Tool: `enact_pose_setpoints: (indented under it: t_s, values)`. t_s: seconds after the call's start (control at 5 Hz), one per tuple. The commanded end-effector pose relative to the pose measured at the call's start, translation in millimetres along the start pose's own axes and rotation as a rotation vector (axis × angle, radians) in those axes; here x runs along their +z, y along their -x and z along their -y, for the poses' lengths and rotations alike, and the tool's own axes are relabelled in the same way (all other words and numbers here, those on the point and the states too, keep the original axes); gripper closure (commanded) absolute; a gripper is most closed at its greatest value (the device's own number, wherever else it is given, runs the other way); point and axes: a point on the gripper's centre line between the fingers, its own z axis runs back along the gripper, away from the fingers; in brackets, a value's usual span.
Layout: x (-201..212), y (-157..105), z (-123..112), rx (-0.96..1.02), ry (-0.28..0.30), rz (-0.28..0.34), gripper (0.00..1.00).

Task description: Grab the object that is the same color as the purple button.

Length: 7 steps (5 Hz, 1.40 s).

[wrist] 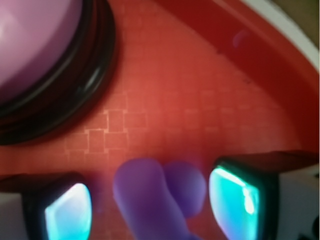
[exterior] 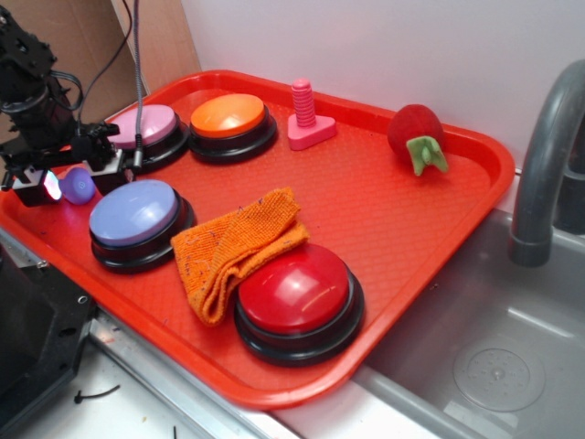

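The object (exterior: 79, 186) is a small rounded violet-purple knob lying on the red tray (exterior: 384, 229) near its left rim. The purple button (exterior: 135, 212), lavender-domed on a black base, stands just right of it toward the front. My gripper (exterior: 77, 176) is low over the tray at the far left, with one finger on each side of the object. In the wrist view the object (wrist: 157, 195) lies between the two lit pads (wrist: 235, 200). A gap shows on each side, so the gripper (wrist: 152, 202) is open around it.
A pinkish-mauve button (exterior: 146, 126) stands right behind the gripper, and its edge (wrist: 35, 55) fills the wrist view's upper left. Also on the tray are an orange button (exterior: 228, 114), pink bolt (exterior: 304, 114), red button (exterior: 297, 291), orange cloth (exterior: 233, 247) and plush strawberry (exterior: 416, 135). A sink and faucet (exterior: 544, 155) lie right.
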Motion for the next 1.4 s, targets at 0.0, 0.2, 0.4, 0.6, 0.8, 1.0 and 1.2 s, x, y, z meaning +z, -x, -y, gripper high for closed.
enact_pose_setpoints:
  t_s: [0.0,0.2,0.4,0.6,0.8,1.0,1.2]
  values:
    - [5,0,0,-0.013,0.012,0.025,1.0]
    - [15,-4,3,-0.031,0.015,0.013,1.0]
    - [46,-5,21,-0.077,0.044,-0.014,1.0]
    - [95,-8,51,-0.161,0.152,-0.118,1.0]
    - [131,-8,78,-0.233,0.206,-0.199,1.0]
    - [176,1,118,-0.313,0.244,-0.21,1.0]
    - [197,13,145,-0.378,0.268,-0.19,1.0]
